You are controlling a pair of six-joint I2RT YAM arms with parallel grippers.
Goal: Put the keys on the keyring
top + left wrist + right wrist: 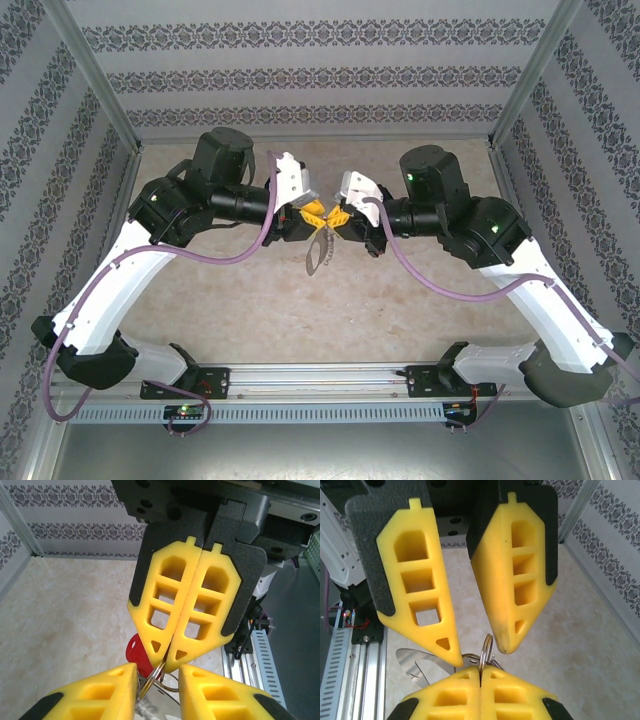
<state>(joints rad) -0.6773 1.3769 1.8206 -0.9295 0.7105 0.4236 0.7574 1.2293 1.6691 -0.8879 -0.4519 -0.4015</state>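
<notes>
My two grippers meet tip to tip above the middle of the table. The right gripper [340, 216] [480, 674] is shut on a thin metal ring [488, 647] of the keyring [318, 255], whose flat grey loop [415, 664] hangs below the fingertips. The left gripper [316, 212] [157, 672] is open a little. Its fingers straddle that same ring [151, 681], which lies close to one finger. The red head of the keys [135, 652] hangs just behind the right gripper's fingertips [167, 664]. I cannot tell whether it is threaded on a ring.
The beige tabletop [300, 310] lies below the grippers. Patterned walls close in the back and both sides. A metal rail [320, 380] with both arm bases runs along the near edge. Purple cables [250, 245] trail along both arms.
</notes>
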